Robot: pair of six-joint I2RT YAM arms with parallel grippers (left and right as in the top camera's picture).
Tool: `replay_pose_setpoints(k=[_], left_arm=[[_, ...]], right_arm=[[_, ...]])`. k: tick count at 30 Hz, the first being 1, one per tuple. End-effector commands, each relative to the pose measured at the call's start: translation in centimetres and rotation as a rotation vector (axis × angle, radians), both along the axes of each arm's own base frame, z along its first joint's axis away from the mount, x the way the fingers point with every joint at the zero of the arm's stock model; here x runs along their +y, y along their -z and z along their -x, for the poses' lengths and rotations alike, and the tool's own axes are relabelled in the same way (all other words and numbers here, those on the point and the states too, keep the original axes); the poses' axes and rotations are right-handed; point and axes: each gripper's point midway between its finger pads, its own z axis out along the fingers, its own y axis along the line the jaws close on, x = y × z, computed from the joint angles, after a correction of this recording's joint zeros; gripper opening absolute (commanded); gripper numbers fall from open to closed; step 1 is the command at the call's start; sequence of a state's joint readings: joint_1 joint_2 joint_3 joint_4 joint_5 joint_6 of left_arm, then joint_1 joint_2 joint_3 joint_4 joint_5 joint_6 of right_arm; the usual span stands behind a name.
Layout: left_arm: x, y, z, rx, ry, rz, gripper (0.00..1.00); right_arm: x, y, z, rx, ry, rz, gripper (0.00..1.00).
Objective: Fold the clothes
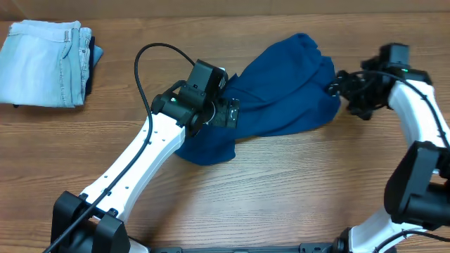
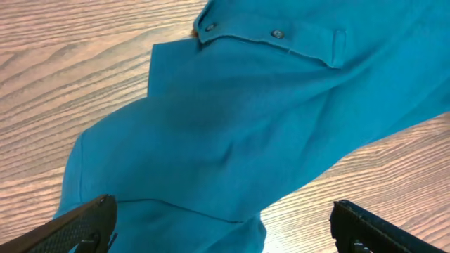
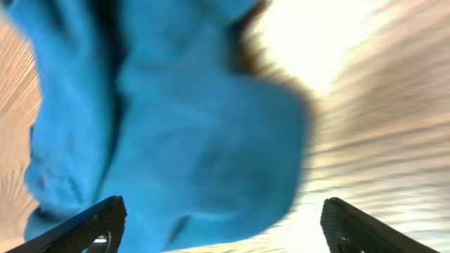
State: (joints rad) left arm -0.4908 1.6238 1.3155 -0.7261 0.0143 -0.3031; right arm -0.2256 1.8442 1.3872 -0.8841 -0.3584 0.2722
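The clothes are a deep teal-blue polo shirt (image 1: 281, 91) lying bunched on the wooden table. My left gripper (image 1: 228, 112) hovers over the shirt's left part, its jaws wide open. In the left wrist view the shirt (image 2: 246, 119) fills most of the picture, its button placket (image 2: 278, 34) at the top, and the left gripper (image 2: 225, 225) holds nothing. My right gripper (image 1: 337, 84) is at the shirt's right edge. The right wrist view is blurred: the shirt (image 3: 183, 126) lies beneath the open right gripper (image 3: 221, 225), with no fabric pinched.
Folded pale-blue jeans (image 1: 46, 63) sit at the table's far left corner. Bare wooden tabletop (image 1: 295, 183) lies in front of the shirt. The left arm's black cable (image 1: 140, 63) loops above the table.
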Motion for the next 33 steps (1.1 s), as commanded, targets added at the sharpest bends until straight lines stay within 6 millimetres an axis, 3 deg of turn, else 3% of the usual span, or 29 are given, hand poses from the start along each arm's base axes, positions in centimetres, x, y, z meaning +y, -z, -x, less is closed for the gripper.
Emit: replay_pose_setpoints(k=[1,7,11,15,19,23,26,31,33], left_arm=[[-0.6,-0.8,-0.6,-0.032,0.037,0.009,1.0],[-0.6,-0.8,-0.5,-0.026,0.039,0.009,1.0],[-0.4,-0.5,-0.1,-0.009,0.039,0.0,1.0],[-0.5,-0.6,-0.3,-0.017,0.042,0.002,1.0],[-0.6,-0.7,-0.4,-0.023,0.041,0.005,1.0],[-0.5,-0.7,-0.4,-0.021,0.04,0.0,1.0],[-0.5,-0.7,-0.4,-0.022,0.04,0.0,1.0],[-0.5,-0.7,-0.5,-0.029,0.05,-0.003,1.0],[-0.6,-0.8,-0.5,-0.034,0.052,-0.002,1.0]], right_arm=[[-0.2,-0.1,0.1,-0.023,-0.036,0.018,0.97],[-0.1,4.3,0.6,0.004,-0.017,0.015,0.98],[0.4,5.6,1.1,0.017,-0.015,-0.02,0.95],[2.2,5.1,0.4,-0.036,-0.077,-0.075,0.79],[3.2,5.0,-0.1,-0.057,-0.103,-0.071,0.39],[3.4,4.8,0.2,-0.05,-0.105,-0.076,0.13],[2.4,2.6,0.2,-0.063,-0.089,-0.07,0.04],[1.2,-6.3,-1.0,-0.213,-0.11,-0.016,0.04],[1.4,-11.1,-1.3,-0.303,-0.119,0.01,0.04]])
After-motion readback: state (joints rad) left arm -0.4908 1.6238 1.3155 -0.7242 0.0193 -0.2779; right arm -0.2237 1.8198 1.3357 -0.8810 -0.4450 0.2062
